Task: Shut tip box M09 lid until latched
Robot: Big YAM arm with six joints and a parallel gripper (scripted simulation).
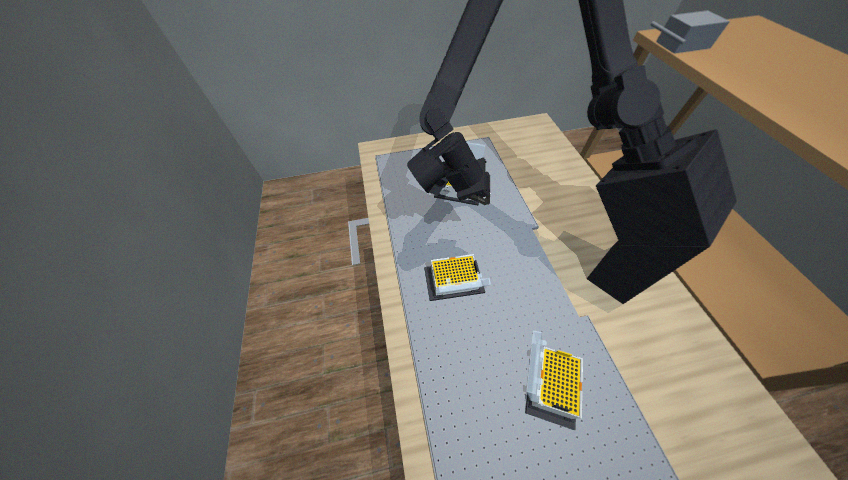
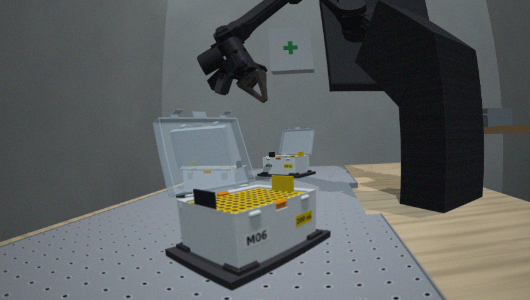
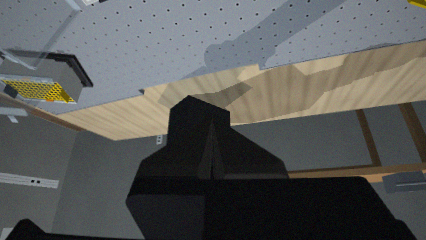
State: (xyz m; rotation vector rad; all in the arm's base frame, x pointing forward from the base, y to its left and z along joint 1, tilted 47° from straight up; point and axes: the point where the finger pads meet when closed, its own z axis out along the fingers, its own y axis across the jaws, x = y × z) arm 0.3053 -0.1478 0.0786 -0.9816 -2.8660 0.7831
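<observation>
Three white tip boxes with yellow tip racks sit on dark holder plates on the grey perforated board (image 1: 487,368) (image 2: 111,252). The nearest box (image 2: 237,230) (image 1: 559,380) reads M06; its clear lid (image 2: 193,148) stands open. The middle box (image 1: 455,272) shows through that lid in the exterior view (image 2: 208,174); its lid is open. The far box (image 2: 285,162) has its lid (image 2: 297,141) open; its sticker is too small to read. My gripper (image 1: 480,198) (image 2: 263,97) (image 3: 212,120) is shut and empty, high above the board, short of the far box. One box (image 3: 35,89) shows at the wrist view's left.
The robot's big black base block (image 1: 660,220) (image 2: 427,111) stands on the wooden table (image 1: 654,368) right of the board. A wooden shelf (image 1: 761,77) with a grey device (image 1: 693,26) is at the back right. A first-aid sign (image 2: 290,50) hangs on the wall.
</observation>
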